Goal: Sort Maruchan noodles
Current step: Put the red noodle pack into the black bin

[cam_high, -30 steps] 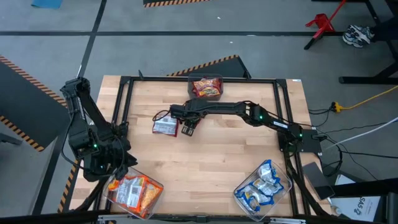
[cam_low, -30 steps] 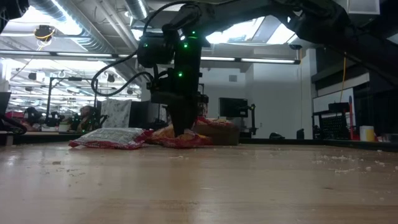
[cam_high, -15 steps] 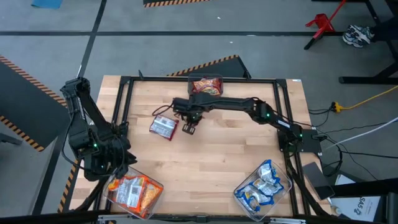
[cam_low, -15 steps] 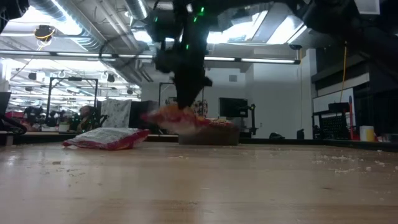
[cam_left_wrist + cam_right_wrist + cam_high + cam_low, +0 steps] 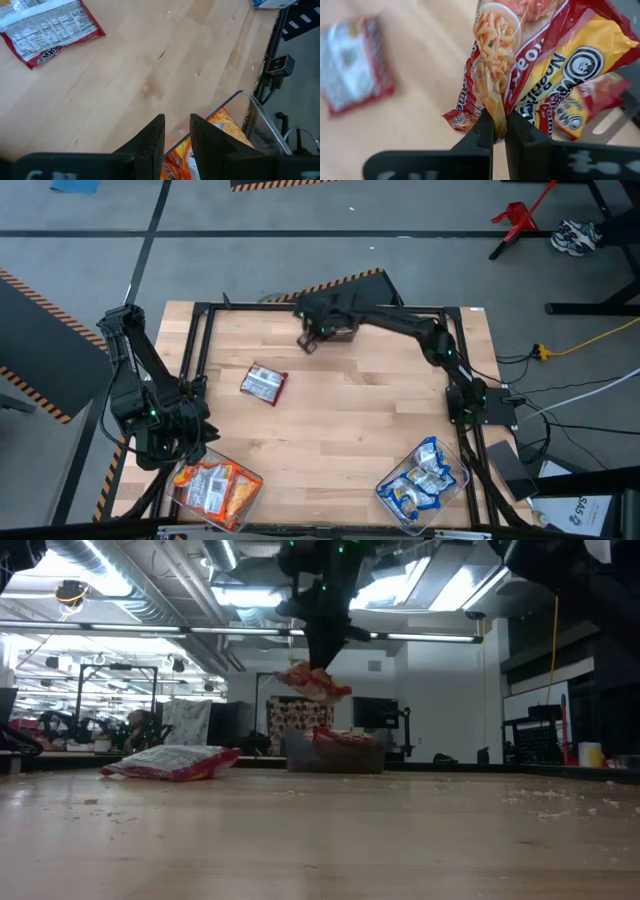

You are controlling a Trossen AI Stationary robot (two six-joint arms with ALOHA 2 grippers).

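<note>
Right claw (image 5: 495, 131) pinches a red-orange crinkly plastic noodle packet (image 5: 540, 60) by its edge, in the air, packet sticking out roughly level. The clear plastic bin of matching red packets (image 5: 335, 752) sits just below and slightly beyond the claw, so the drop looks close. Packet print reads partly "Noodle". Left claw (image 5: 176, 131) waits slightly spread, well apart, over the clear bin of orange packets (image 5: 260, 120). A red-and-silver packet (image 5: 264, 384) lies flat on the surface between the claws, nearer the right, label unreadable.

The right arm reached across the table's far edge, its gripper (image 5: 495, 127) raised well above the surface and pinched tight on a red packet (image 5: 535, 65) that hung from its fingertips (image 5: 318, 668). The left arm sat folded at the near left corner, its gripper (image 5: 176, 135) raised, fingers a little apart with nothing between them.
</note>
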